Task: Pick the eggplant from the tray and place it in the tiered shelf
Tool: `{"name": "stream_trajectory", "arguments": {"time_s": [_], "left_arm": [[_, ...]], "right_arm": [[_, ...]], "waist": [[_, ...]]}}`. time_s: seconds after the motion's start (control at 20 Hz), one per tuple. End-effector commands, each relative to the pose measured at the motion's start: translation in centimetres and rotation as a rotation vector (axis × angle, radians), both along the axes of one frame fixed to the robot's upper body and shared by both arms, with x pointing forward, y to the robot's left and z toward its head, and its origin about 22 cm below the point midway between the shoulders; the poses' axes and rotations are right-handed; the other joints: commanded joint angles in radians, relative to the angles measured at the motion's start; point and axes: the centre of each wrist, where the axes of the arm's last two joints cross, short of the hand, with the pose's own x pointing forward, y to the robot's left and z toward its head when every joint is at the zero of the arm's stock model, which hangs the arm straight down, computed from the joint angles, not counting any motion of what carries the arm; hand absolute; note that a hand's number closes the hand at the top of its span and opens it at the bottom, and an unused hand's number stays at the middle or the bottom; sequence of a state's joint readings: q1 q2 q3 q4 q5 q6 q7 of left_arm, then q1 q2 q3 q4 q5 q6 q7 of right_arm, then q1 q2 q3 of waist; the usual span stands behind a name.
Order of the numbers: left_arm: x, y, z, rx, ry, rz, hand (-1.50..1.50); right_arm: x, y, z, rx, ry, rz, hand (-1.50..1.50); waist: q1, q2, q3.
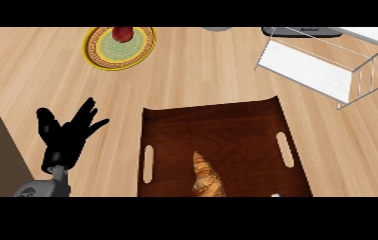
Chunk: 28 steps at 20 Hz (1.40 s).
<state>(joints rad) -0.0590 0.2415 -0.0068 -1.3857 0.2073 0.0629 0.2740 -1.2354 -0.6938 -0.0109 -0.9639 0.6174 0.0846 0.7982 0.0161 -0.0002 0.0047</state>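
Observation:
A dark brown tray (244, 119) with slot handles lies in the lower middle of the counter. A croissant (207, 176) rests on it near the lower edge. No eggplant shows anywhere in this view. The tiered shelf (310, 66), a white panel in a wire frame, stands at the upper right. My left hand (68, 134) rests at the left of the tray, open with fingers spread upward, holding nothing. My right hand is out of view.
A yellow-rimmed green plate (103, 51) with a red fruit (122, 33) on it sits at the upper left. A grey object (216, 29) peeks in at the top edge. Bare wooden counter lies between tray and shelf.

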Motion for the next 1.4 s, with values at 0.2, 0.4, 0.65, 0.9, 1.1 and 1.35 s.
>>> {"name": "stream_trajectory", "arguments": {"time_s": [0.2, 0.4, 0.65, 0.9, 1.1, 1.35], "left_arm": [[-0.2, 0.2, -0.6, 0.002, 0.058, -0.006, 0.0], [-0.7, 0.4, -1.1, 0.01, 0.051, 0.002, 0.0], [0.0, -0.2, -2.3, -0.006, 0.051, 0.004, 0.0], [0.1, 0.6, -0.2, 0.004, 0.04, -0.006, 0.0], [-0.7, 0.5, -0.9, -0.009, 0.064, -0.001, 0.0], [-1.7, 1.0, -2.7, -0.005, 0.059, 0.014, 0.0]], "right_arm": [[2.5, -0.5, -2.9, -0.017, -0.004, -0.014, 1.5], [2.5, -3.8, -3.2, -0.015, -0.033, 0.008, 1.5], [2.9, -5.1, -5.4, -0.027, -0.044, 0.049, 1.5], [3.4, -4.0, -2.9, -0.022, -0.003, 0.044, 1.5], [3.2, -3.8, -2.3, 0.042, -0.078, -0.005, 1.5], [2.9, -4.1, -1.7, 0.211, -0.212, -0.068, -1.5]], "waist": [[0.003, 0.005, -0.005], [0.005, 0.006, -0.005], [-0.002, 0.008, -0.005], [0.005, 0.005, -0.005], [0.004, 0.004, -0.005], [-0.001, 0.003, -0.005]]}}
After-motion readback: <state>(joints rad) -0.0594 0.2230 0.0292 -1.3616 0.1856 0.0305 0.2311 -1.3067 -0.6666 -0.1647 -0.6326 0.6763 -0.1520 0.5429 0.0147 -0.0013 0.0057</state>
